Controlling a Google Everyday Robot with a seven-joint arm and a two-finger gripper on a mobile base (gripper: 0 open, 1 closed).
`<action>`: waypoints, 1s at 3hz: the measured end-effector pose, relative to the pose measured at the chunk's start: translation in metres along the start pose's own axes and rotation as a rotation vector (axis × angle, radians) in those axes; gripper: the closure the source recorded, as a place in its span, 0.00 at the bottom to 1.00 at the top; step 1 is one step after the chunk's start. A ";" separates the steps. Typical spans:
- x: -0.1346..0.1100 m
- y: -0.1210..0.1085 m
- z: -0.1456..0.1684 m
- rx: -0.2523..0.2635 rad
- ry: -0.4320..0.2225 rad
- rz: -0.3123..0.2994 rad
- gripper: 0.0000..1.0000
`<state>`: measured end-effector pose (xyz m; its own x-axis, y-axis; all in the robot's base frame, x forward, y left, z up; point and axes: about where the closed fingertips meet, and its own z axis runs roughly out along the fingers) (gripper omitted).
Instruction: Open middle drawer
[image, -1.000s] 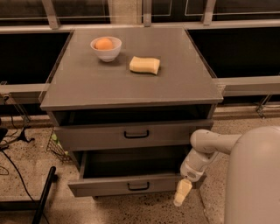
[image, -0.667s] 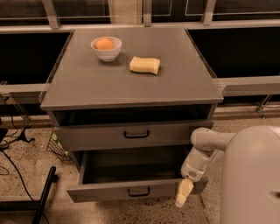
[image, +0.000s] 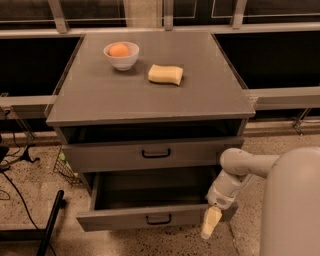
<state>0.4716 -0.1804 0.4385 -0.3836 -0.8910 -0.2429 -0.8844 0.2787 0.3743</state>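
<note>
The grey cabinet has two drawer fronts in view. The upper drawer with a black bar handle stands slightly out. Below it the middle drawer is pulled well out, and its deep grey box shows inside; its black handle faces me. My gripper, cream-tipped on a white arm, hangs pointing down at the right end of the middle drawer's front, next to its corner. Any lower drawer is hidden under the open one.
A white bowl holding an orange fruit and a yellow sponge sit on the cabinet top. My white body fills the lower right. Black cables and a stand leg lie on the speckled floor at the left.
The middle drawer has slid further out toward me, and my gripper has stayed about in place at its right end. The upper drawer has not moved.
</note>
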 end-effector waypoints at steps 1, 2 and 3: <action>0.013 0.012 -0.006 0.024 -0.089 -0.061 0.00; 0.027 0.022 -0.009 0.014 -0.124 -0.067 0.00; 0.040 0.034 -0.006 -0.034 -0.116 -0.038 0.00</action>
<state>0.4276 -0.2085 0.4471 -0.3801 -0.8526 -0.3586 -0.8902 0.2318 0.3923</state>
